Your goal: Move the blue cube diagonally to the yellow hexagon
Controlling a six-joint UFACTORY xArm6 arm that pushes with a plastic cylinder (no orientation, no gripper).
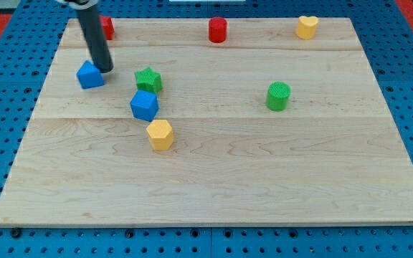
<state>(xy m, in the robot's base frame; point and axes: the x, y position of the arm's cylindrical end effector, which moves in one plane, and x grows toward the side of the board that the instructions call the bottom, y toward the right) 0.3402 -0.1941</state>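
Observation:
The blue cube [144, 105] sits left of the board's middle. The yellow hexagon [160, 134] lies just below and to the right of it, almost touching. My rod comes down from the view's top left. My tip [105, 69] rests on the board just right of a second blue block [90, 74], house-like in shape, touching or nearly touching it. The tip is up and to the left of the blue cube, well apart from it.
A green star [148, 79] sits just above the blue cube. A green cylinder [279, 96] stands right of the middle. Along the top edge are a red block [107, 28] partly behind the rod, a red cylinder [217, 30] and a yellow heart [307, 26].

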